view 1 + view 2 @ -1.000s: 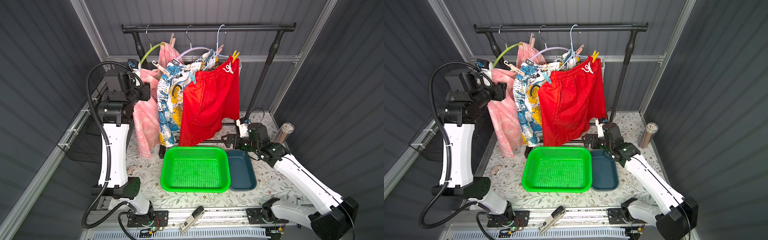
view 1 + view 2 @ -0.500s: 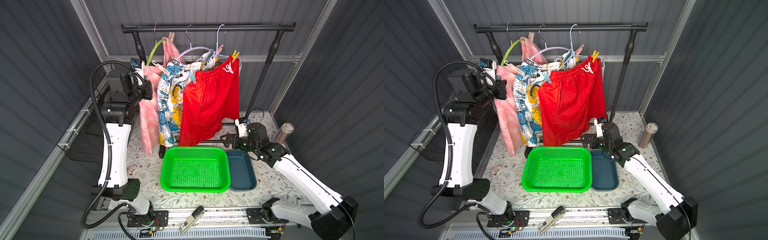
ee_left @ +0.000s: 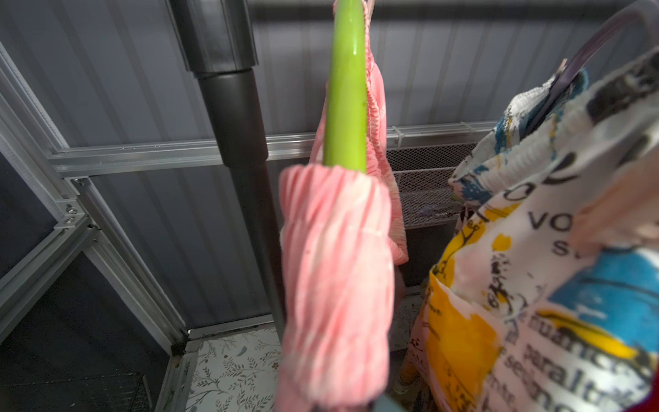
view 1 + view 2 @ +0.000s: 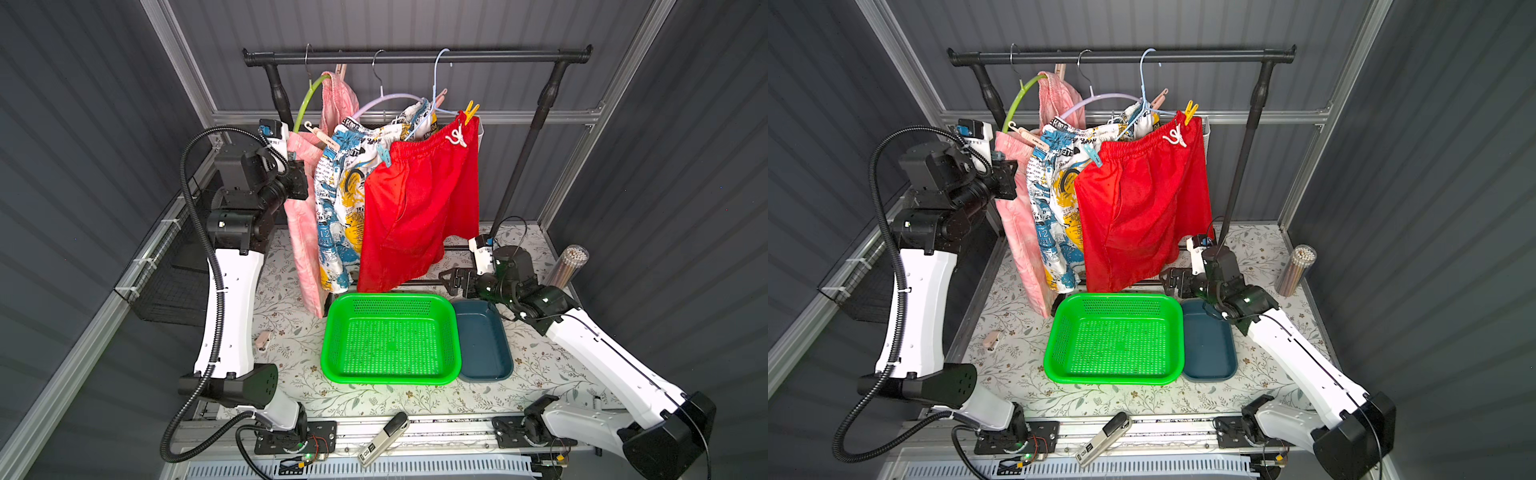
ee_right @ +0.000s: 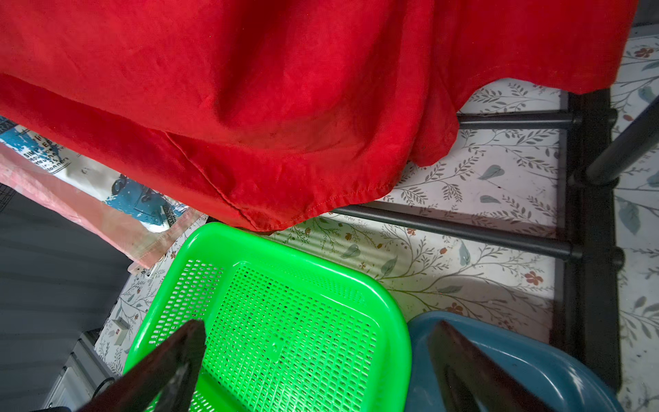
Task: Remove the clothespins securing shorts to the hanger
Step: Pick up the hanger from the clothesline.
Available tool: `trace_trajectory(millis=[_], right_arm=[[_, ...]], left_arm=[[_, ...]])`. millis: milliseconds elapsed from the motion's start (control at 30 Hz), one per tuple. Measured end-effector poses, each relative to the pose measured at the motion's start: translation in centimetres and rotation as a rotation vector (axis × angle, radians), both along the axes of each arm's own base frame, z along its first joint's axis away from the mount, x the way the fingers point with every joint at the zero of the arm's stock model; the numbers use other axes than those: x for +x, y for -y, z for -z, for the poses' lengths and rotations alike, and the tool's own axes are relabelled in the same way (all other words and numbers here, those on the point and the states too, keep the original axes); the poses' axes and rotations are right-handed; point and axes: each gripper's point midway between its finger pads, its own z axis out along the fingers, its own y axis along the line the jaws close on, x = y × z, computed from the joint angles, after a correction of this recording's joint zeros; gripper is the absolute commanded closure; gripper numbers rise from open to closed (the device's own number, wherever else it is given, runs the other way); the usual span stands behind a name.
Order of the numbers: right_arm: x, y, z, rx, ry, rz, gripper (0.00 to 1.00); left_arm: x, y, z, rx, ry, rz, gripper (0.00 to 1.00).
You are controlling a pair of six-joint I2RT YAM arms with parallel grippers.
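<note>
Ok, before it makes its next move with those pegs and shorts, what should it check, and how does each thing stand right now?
1. Left gripper has a peg in its jaws: cannot tell; it is up against the pink shorts and the cloth hides them.
2. Right gripper free: ok, open and empty beside the green basket.
3. All pegs off: not ok; a yellow peg and a blue peg sit at the red shorts' top edge, a beige peg on the pink pair.
4. Basket in place below the shorts: ok.
5. Nothing dropped: not ok; a small beige peg-like thing lies on the table beside the left arm.
</note>
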Motion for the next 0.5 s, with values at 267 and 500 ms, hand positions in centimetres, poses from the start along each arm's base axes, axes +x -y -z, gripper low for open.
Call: trace_trajectory(millis=[267, 500], right_arm=[[0.1, -0.1, 0.1, 0.003, 0.008, 0.001, 0.01], [0.1, 0.0, 0.7, -0.004, 0.001, 0.004, 0.01]], left_arm=[[-0.5, 1.0, -1.0, -0.095, 0.02, 0.05, 1.0], [-2.0, 1.3, -1.7, -0.117, 0.04, 0.078, 1.0]])
